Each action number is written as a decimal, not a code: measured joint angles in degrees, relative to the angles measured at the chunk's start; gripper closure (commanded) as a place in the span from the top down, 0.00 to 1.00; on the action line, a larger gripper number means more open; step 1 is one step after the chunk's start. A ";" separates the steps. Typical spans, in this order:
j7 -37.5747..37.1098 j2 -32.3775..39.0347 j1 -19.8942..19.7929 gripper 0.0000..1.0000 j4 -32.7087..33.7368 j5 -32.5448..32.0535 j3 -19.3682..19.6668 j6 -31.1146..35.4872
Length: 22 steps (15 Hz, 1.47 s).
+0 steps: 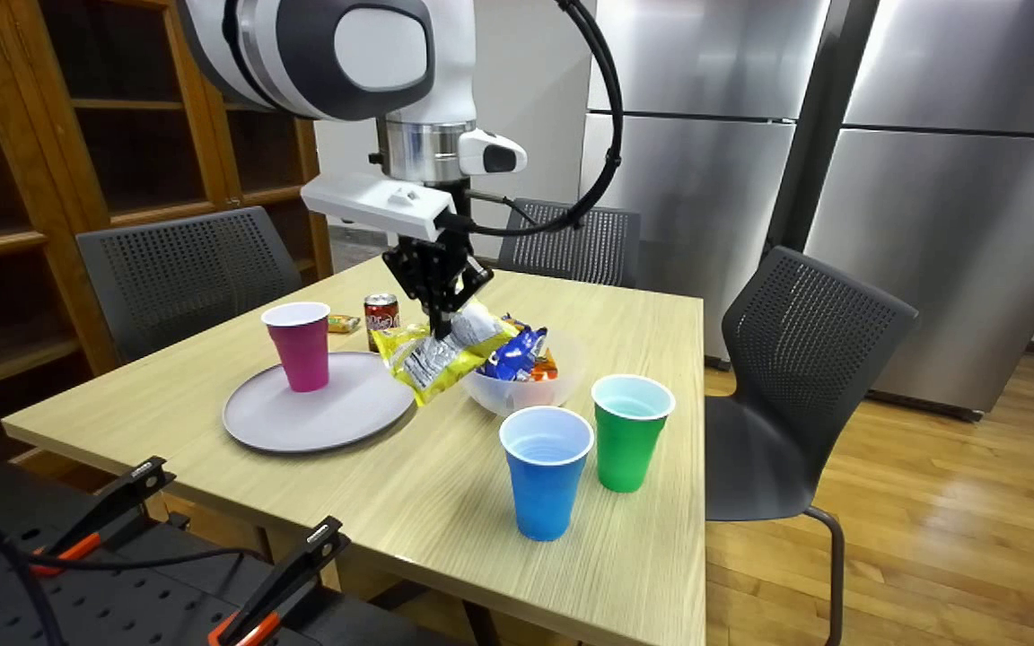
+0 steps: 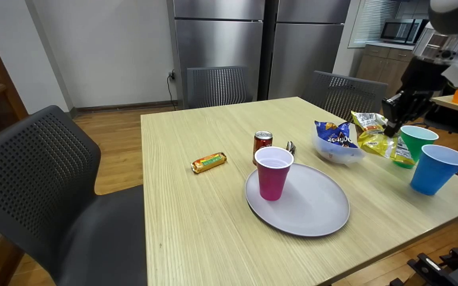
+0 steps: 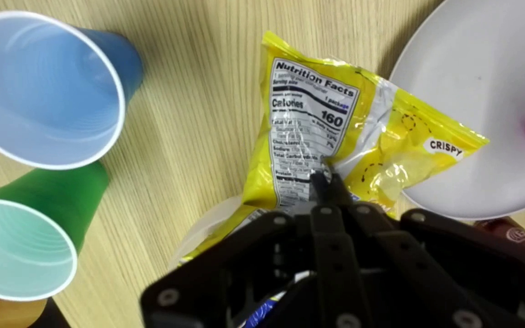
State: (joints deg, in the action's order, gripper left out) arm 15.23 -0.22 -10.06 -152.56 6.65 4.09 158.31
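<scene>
Three cups (image 1: 546, 489), plate (image 1: 355, 404), bowl (image 1: 521, 395) near yellow bag (image 3: 335, 123)

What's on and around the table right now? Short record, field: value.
Tool: closed
Held: yellow bag, pinched
Bag position: near the bowl; whether they touch is unclear
Bowl contents: blue bag, orange packet
Plate: on the table, with a pink cup upright on it
Other cups: blue cup and green cup, both upright, side by side
Can: upright, near the plate
Snack bar: wrapped, lying on the table
</scene>
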 measured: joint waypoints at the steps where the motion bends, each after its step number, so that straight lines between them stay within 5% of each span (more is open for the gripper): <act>1: 0.14 0.03 0.34 0.00 1.05 0.63 0.17 -0.69; 8: 0.16 3.18 1.02 0.00 11.19 2.57 0.67 -6.08; 22: -0.05 23.99 -1.78 0.00 31.47 2.84 1.83 -13.45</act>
State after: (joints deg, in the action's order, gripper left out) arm 15.19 23.77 -11.83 -121.09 9.48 5.92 144.86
